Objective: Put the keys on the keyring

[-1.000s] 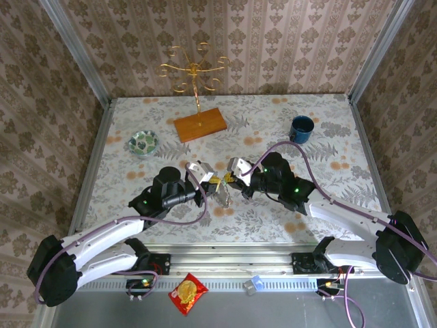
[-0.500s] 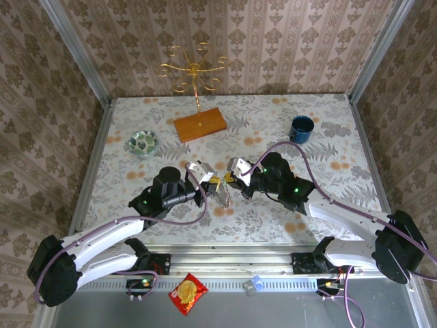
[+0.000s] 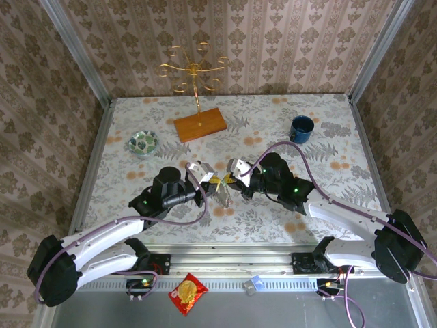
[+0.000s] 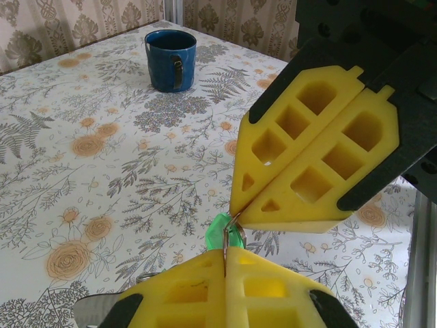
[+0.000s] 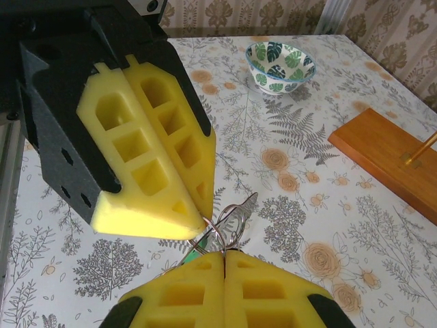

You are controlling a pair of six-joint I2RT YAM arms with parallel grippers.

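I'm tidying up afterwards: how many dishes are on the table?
2: a blue cup at the back right, a leaf-patterned bowl on the left; others could be hidden.

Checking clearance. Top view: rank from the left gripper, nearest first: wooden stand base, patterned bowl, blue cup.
1. Brown wooden slab base, beyond the left gripper.
2. Small leaf-patterned ceramic bowl, far-left side.
3. Dark blue cup, far-right side.
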